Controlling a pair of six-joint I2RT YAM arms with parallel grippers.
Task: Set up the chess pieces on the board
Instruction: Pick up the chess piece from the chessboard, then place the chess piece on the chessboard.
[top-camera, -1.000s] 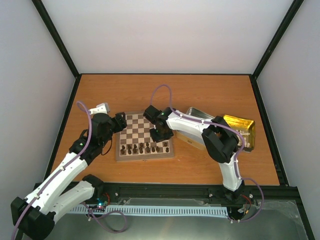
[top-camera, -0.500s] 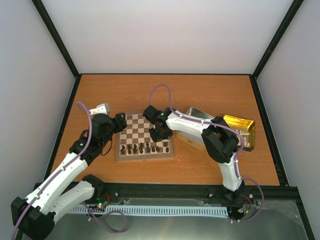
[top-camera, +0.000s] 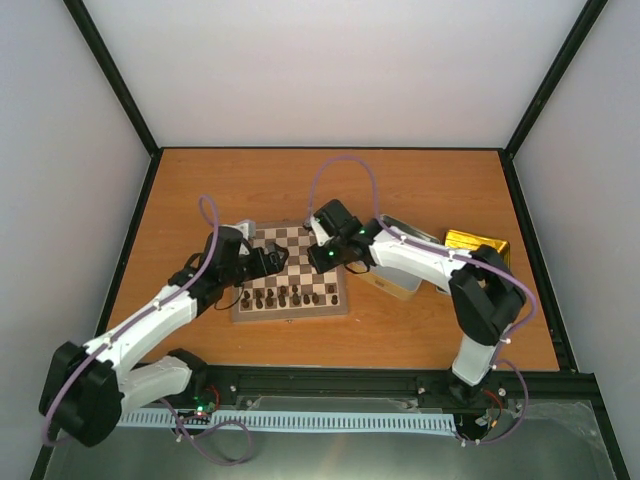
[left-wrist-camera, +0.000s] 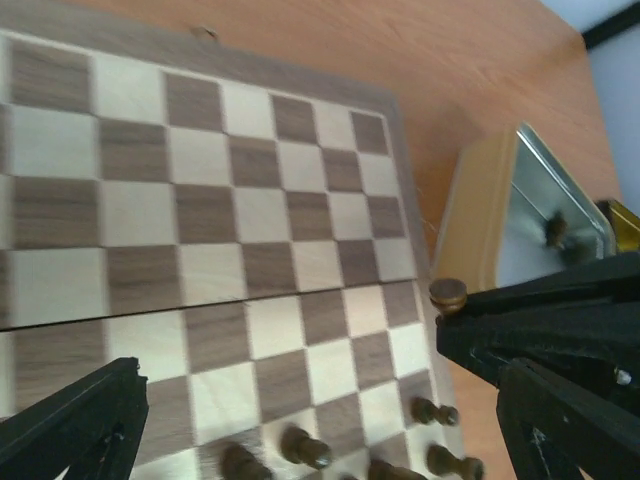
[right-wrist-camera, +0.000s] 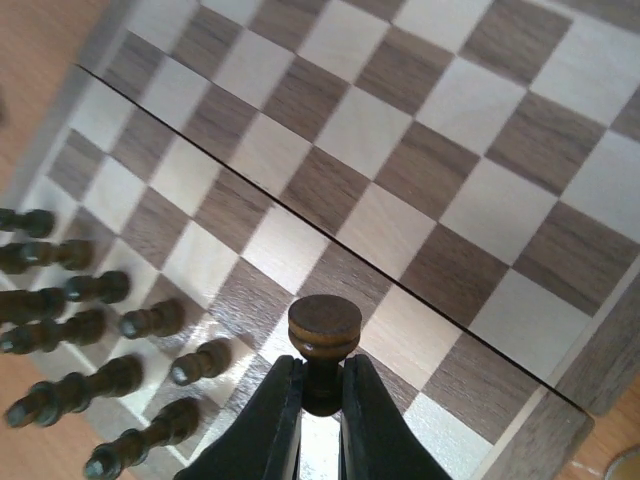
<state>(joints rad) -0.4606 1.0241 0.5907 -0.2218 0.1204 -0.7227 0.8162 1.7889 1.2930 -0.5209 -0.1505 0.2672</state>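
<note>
Right claw (right-wrist-camera: 320, 405): found clenched on one dark pawn (right-wrist-camera: 324, 335), fingers pinching it by the round head. The pawn was tipped over in the grip, its flat base turned up. It sat above the board (right-wrist-camera: 400, 150), close to the board's right edge and just on the near side of the centre seam. Its base did not touch the square beneath. The left wrist camera confirmed the same pawn (left-wrist-camera: 447, 293) at the tip of my right claw (left-wrist-camera: 470, 325).

Left claw (left-wrist-camera: 320, 400): found released, fingers spread wide with nothing between them, poised over the left part of the board (left-wrist-camera: 230, 215).

Other dark pieces (top-camera: 285, 295): ranked in two rows along the board's near edge. The far squares (top-camera: 285, 245) were bare.

Surroundings: the board lay on the orange-brown table (top-camera: 250, 180). A silver tin (top-camera: 405, 232) sat just beside the board's right edge, with a gold tin (top-camera: 480, 245) beyond it. One small dark item lay in the silver tin (left-wrist-camera: 540, 200), too blurred to identify.
</note>
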